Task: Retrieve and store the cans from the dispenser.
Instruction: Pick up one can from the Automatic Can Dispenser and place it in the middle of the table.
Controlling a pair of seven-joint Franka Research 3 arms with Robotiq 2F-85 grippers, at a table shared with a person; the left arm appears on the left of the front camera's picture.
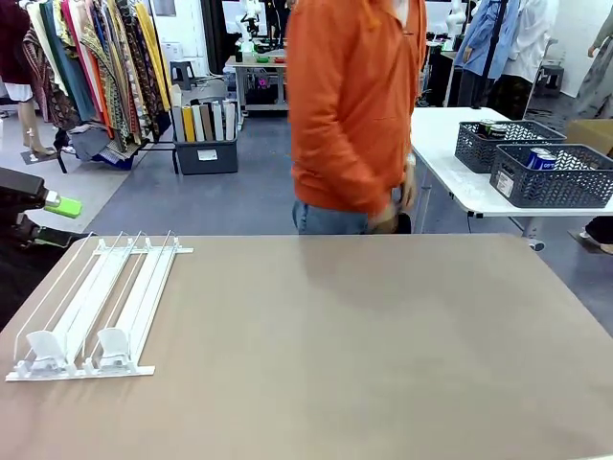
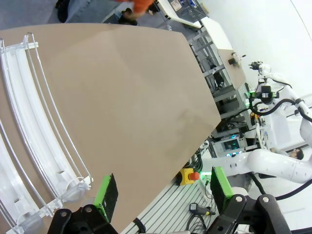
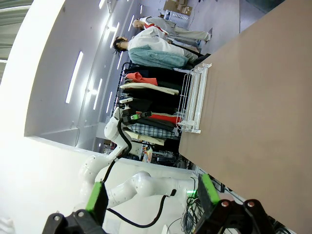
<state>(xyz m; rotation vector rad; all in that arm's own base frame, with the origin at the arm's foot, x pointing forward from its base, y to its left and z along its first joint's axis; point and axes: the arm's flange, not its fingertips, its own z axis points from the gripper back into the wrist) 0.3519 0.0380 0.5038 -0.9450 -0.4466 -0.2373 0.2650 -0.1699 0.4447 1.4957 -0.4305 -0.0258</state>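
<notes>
While dispenser [image 1: 96,307] lies on table [image 1: 364,345] at robot's left, long axis runs near-to-far, stops at near end; left gripper [image 2: 163,192] spread, holding nothing; right gripper [image 3: 151,192] likewise.

The flat white wire-and-plastic dispenser rack [image 1: 96,307] lies on the plain matte tan tabletop [image 1: 364,355]. Beyond the rack, the person's long-sleeved top [image 1: 350,96] is solid orange above blue jeans [image 1: 326,220]. To the rack's far right, 2 dark grey mesh baskets [image 1: 551,172] sit on a white table [image 1: 450,153]. The left gripper [image 2: 163,192] is black with bright green pads [image 2: 104,192]; the right gripper [image 3: 151,195] likewise.
</notes>
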